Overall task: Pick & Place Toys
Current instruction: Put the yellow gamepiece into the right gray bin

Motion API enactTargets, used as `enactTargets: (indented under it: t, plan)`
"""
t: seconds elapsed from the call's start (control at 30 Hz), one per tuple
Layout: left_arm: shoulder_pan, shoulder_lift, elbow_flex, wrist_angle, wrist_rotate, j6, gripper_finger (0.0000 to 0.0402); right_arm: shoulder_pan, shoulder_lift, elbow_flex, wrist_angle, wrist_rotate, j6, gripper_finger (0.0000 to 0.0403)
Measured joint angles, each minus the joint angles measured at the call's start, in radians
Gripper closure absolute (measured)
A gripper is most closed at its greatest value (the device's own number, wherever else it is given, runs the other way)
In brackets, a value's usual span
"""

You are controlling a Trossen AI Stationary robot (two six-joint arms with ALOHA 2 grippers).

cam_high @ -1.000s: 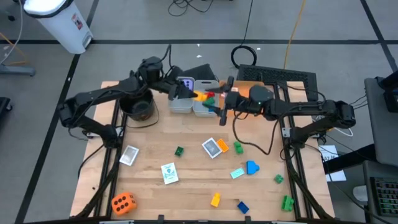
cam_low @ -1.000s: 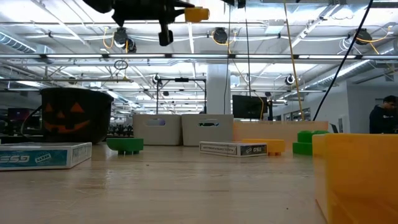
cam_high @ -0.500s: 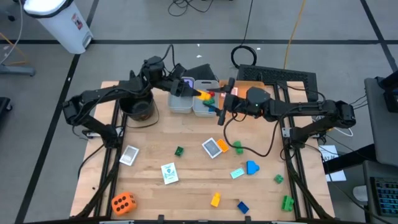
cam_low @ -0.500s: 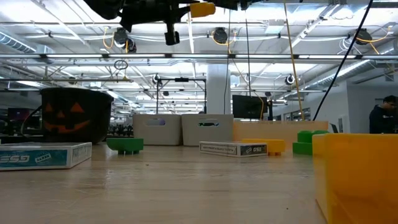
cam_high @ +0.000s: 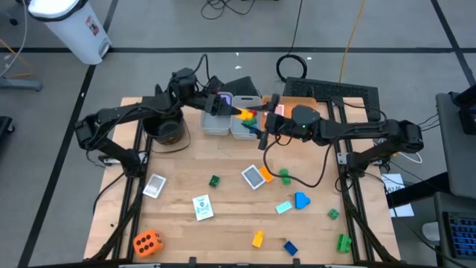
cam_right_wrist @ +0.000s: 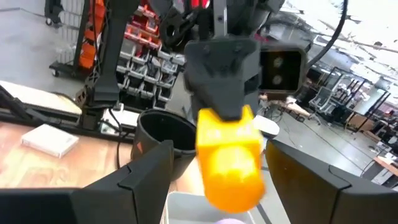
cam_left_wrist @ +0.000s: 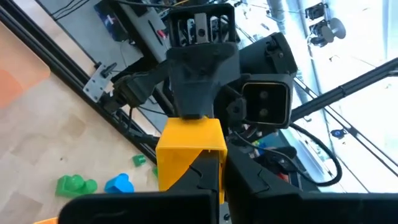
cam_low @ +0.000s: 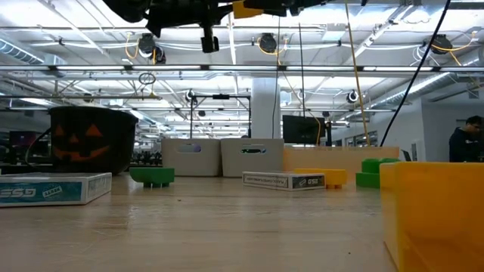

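Note:
A yellow brick (cam_high: 243,113) is held in the air over the grey bins (cam_high: 216,123) at the table's far side. My left gripper (cam_high: 233,111) is shut on it. My right gripper (cam_high: 253,123) faces it from the right, open. In the right wrist view its two fingers (cam_right_wrist: 144,180) stand on either side of the brick (cam_right_wrist: 229,155) without touching it. In the low view the brick (cam_low: 246,9) shows at the top, between both grippers. Other toys lie on the table: an orange die (cam_high: 147,242), cards (cam_high: 202,207) and bricks (cam_high: 301,199). My left gripper pinches the yellow brick's near end (cam_left_wrist: 180,169) between its two fingers. The fingers come level from the table's left. The brick sticks out past them toward the right gripper, lifted clear above the bins.
A black pumpkin bucket (cam_high: 165,128) stands left of the bins. A purple die (cam_high: 223,99) lies in a bin. A flat orange tray (cam_high: 296,102) lies at the far right. Green, blue and yellow bricks are scattered at the near right (cam_high: 343,242).
My left gripper has carried the yellow brick a little toward the table's right, still lifted. My right gripper has barely moved, and its open fingers stand around the brick's free end.

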Motion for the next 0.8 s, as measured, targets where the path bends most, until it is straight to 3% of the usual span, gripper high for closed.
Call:
enactTargets:
  t: [0.17, 0.37, 0.5, 0.8]
  plan:
    - [-0.005, 0.000, 0.000, 0.000, -0.004, 0.003, 0.0382, 0.000, 0.012, 0.002, 0.030, 0.000, 0.006, 0.0156]
    - [-0.007, 0.000, 0.000, 0.002, -0.002, 0.000, 0.0395, 0.000, 0.018, 0.001, 0.040, 0.000, 0.016, 0.0162]
    - [-0.011, 0.000, 0.000, -0.001, -0.001, 0.000, 0.0380, 0.000, 0.029, 0.000, 0.045, 0.000, 0.016, 0.0186]
    - [-0.016, 0.000, 0.000, 0.004, -0.005, 0.005, 0.0387, 0.000, 0.028, 0.000, 0.054, -0.001, 0.016, 0.0250]
